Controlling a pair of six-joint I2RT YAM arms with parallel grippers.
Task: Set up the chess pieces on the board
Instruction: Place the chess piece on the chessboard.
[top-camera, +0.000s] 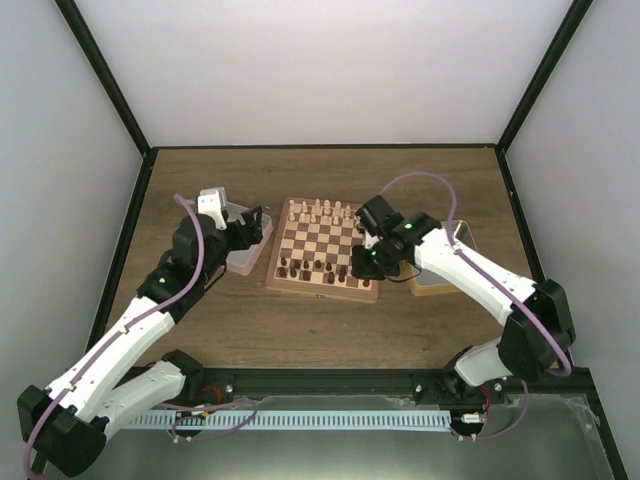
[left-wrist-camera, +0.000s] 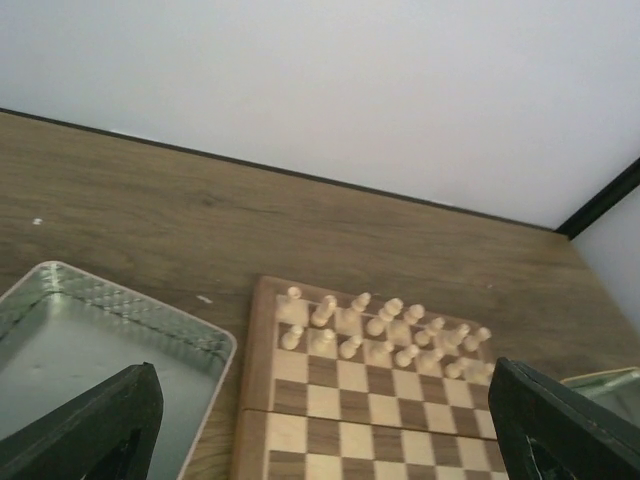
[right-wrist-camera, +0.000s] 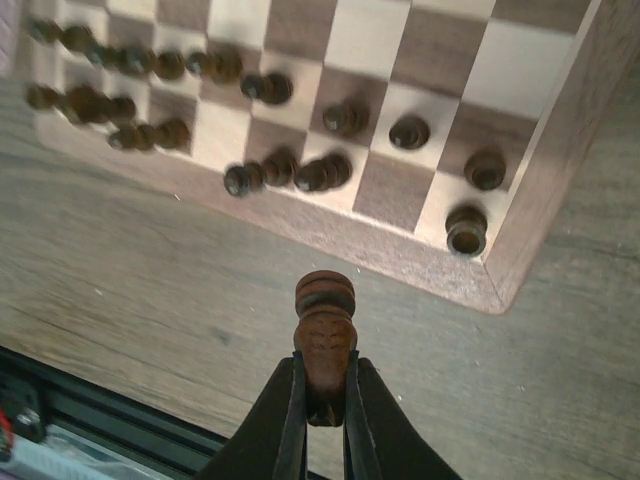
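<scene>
Left jaws hung released above a metal tin (left-wrist-camera: 70, 340); my right jaws clenched a dark chess piece (right-wrist-camera: 324, 340) over the worktop (right-wrist-camera: 150, 320), beside the board (right-wrist-camera: 545, 190). It needed setting upright on a free square, I judged.

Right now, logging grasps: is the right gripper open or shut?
Shut: the right gripper pinches a dark brown chess piece by its upper end.

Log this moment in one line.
left end effector: open; right end effector: shut on dark brown wooden chess piece; near checkered wooden board corner
</scene>
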